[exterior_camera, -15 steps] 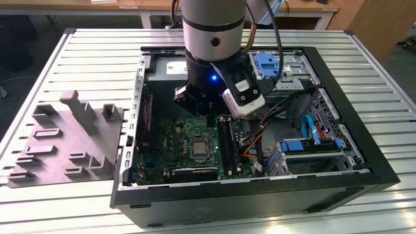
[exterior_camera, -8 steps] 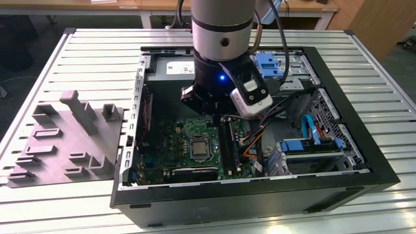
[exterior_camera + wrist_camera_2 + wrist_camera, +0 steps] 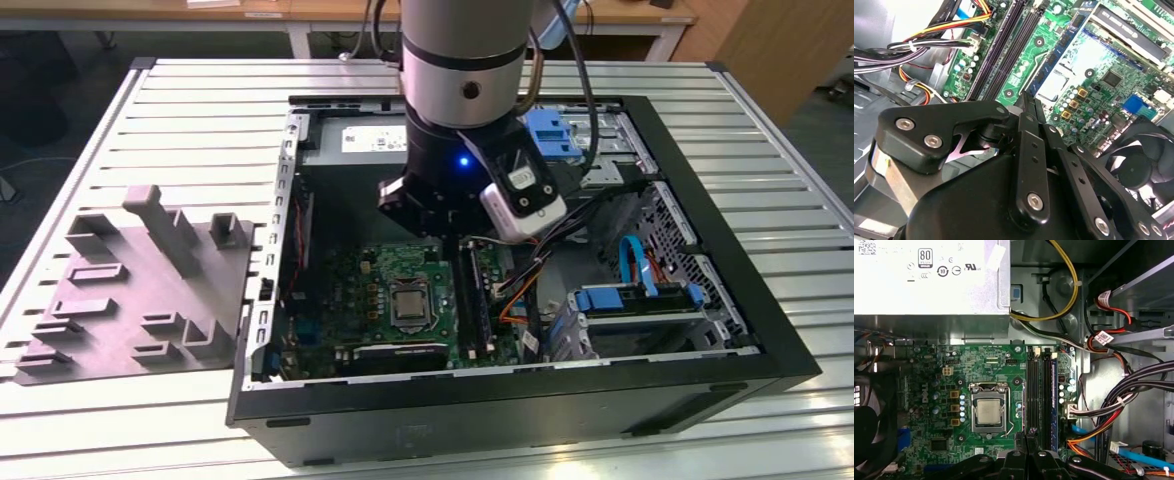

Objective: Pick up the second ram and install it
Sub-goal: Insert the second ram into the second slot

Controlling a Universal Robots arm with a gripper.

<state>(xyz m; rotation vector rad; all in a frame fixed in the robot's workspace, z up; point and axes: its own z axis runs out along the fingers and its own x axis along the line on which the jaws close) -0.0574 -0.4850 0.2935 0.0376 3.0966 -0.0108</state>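
The arm (image 3: 461, 70) reaches down into the open computer case (image 3: 534, 425), which lies on a slatted metal table (image 3: 801, 150). Its claw (image 3: 1025, 100) hangs low over the green board (image 3: 929, 390), right above the row of black memory slots (image 3: 1035, 395) – in the second wrist view the two fingers (image 3: 1030, 150) are drawn together with their tips meeting in a point, so the claw is closed. A thin blue-green memory stick (image 3: 1054, 400) stands on edge in the slot nearest the cable bundle (image 3: 1134, 390) (whether its latches are fully home I cannot tell), off to one side of the claw's tips. The processor (image 3: 990, 412) sits on the other side of the slots – near them, not touching. On the exterior view's left a grey parts tray (image 3: 134, 300) rests on the table beside the case
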